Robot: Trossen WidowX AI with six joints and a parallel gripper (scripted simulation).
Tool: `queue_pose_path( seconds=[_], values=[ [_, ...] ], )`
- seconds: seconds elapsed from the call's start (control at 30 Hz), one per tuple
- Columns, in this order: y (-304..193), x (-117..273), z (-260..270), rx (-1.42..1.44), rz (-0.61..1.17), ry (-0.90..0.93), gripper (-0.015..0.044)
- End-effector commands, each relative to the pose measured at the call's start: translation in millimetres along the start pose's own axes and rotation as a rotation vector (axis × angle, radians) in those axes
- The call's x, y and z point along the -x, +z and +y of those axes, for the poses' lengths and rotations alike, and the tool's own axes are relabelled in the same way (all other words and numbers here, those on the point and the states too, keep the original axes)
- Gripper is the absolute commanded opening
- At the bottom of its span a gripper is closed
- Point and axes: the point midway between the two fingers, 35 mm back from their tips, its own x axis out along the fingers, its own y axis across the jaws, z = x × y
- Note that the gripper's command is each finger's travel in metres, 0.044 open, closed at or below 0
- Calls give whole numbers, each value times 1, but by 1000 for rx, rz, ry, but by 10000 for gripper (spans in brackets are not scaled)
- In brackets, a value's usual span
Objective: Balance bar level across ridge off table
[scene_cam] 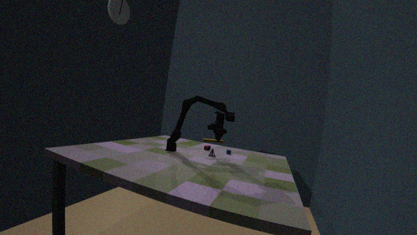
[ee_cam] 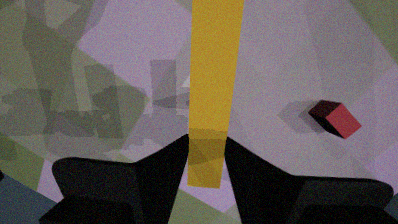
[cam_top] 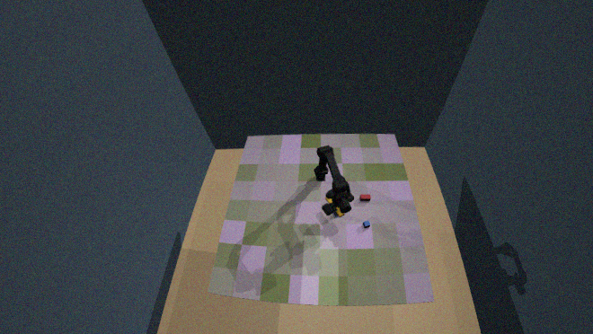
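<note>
The yellow bar is held above the table and looks about level in the exterior view. My gripper points down and is shut on the bar, its fingers on the bar's two long sides. The ridge, a small dark triangular stand, stands on the table below the bar in the exterior view, with a visible gap between them. The ridge cannot be made out in the top view, under the arm, or in the wrist view.
A red block lies on the patchwork table top to the right of the gripper in the top view. A small blue block lies nearer the front. The arm's shadows fall across the table.
</note>
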Motion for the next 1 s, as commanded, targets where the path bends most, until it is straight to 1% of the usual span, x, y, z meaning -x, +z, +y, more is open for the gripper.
queue_pose_path(
  seconds=[0.0, 0.03, 0.2, 0.97],
  values=[
    [-5, 1, -11, -127, 1, 2, 0],
    [-6, 1, -12, -164, 1, 3, 0],
    [-6, -3, -13, -169, 1, 3, 0],
    [-7, -40, -10, -213, 1, 5, 0]
  ],
)
